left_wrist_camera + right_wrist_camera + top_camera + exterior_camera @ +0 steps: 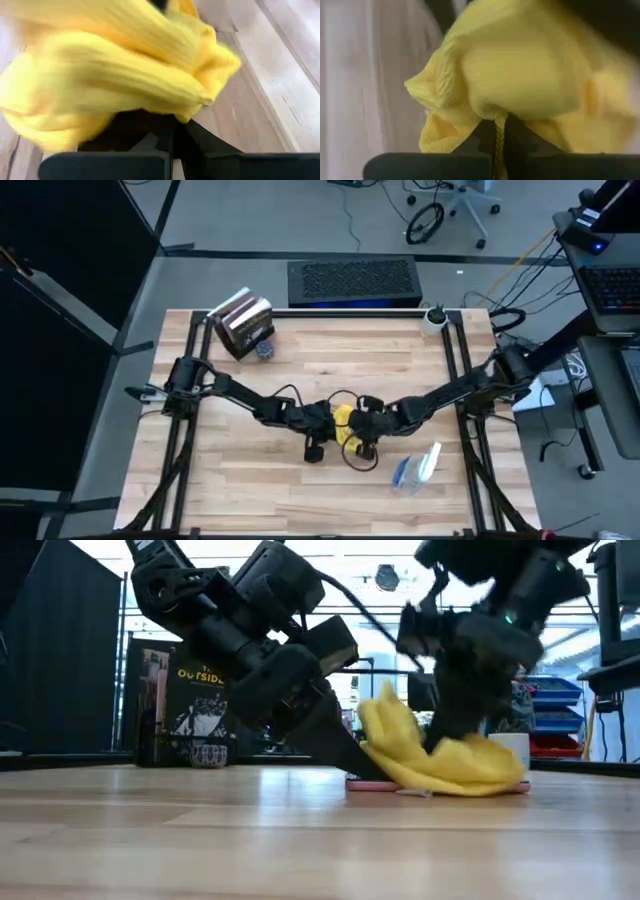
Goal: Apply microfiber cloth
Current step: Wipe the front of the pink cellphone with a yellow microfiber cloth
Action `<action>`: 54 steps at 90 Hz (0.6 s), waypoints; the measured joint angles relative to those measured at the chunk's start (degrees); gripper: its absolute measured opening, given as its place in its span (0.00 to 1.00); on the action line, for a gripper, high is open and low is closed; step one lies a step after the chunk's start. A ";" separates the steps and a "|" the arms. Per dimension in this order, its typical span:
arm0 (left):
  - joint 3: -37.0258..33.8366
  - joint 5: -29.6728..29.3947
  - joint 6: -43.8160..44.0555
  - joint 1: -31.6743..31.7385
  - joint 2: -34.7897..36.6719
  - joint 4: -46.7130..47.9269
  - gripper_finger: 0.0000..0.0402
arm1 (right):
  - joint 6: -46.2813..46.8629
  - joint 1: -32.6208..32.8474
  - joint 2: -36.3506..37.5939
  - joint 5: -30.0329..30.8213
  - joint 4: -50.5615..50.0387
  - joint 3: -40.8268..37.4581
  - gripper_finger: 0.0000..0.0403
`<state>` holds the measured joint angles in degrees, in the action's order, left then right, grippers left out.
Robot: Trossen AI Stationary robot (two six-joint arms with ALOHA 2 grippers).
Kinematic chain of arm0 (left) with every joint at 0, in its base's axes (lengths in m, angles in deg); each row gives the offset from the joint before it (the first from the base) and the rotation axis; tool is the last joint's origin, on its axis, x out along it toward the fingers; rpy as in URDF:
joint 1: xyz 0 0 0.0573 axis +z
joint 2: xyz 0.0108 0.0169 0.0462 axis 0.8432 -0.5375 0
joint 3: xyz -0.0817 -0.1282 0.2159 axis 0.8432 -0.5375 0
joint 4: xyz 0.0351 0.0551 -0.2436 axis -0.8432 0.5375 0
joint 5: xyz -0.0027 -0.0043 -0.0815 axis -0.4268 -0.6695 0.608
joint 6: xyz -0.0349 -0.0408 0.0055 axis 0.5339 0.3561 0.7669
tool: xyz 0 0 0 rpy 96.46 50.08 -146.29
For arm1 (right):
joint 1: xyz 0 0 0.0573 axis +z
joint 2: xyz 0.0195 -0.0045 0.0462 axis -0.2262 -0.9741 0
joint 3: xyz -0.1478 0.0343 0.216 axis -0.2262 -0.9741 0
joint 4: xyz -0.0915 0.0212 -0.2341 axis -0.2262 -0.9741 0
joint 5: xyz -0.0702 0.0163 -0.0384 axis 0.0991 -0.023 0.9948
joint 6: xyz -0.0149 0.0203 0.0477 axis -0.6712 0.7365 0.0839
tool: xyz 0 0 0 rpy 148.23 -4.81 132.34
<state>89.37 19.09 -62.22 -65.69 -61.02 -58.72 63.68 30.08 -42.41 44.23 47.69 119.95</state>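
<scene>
The yellow microfiber cloth (345, 426) lies bunched at the table's middle, between my two grippers. In the low view the cloth (440, 762) rests on a thin flat thing with a pinkish edge (510, 788) that lies on the table. My left gripper (358, 758) slants down to the cloth's left part and is shut. My right gripper (452, 735) comes down on the cloth's right part and is shut on it. Each wrist view is filled with the cloth (115, 65) (530, 75). My left gripper meets the cloth's lower edge (187, 116) with its fingers closed together; the cloth hangs over the fingertips and hides the place of contact. The fingers slant down from the table's left side. The cloth stays bunched and slack. My right gripper pinches a fold of the cloth (496, 119) between its two fingers. It comes from above, slanting from the table's right side. The cloth bulges slack around the fingers, and its underside (470, 780) lies on the flat thing.
A clear plastic packet with blue and white things in it lies flat near the front right of the cloth. A book (243, 326) stands at the far left, and a small white cup (434, 318) at the far right corner. Cables loop beside the grippers.
</scene>
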 joint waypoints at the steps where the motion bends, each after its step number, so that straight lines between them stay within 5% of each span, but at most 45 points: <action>1: 0.00 0.00 0.00 0.00 0.00 0.01 0.01 | 0.28 0.13 -0.09 -0.09 -0.33 0.07 0.00; 37: -0.02 0.00 0.00 0.02 0.00 0.05 0.01 | 7.91 4.93 7.05 -3.45 -29.81 -0.75 0.00; 54: -0.02 0.00 0.02 0.02 0.00 -0.01 0.01 | 8.66 3.47 12.82 1.09 -26.52 -0.46 0.00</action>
<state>89.35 19.09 -62.20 -65.67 -61.02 -58.74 72.34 33.55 -29.60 45.32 21.18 119.49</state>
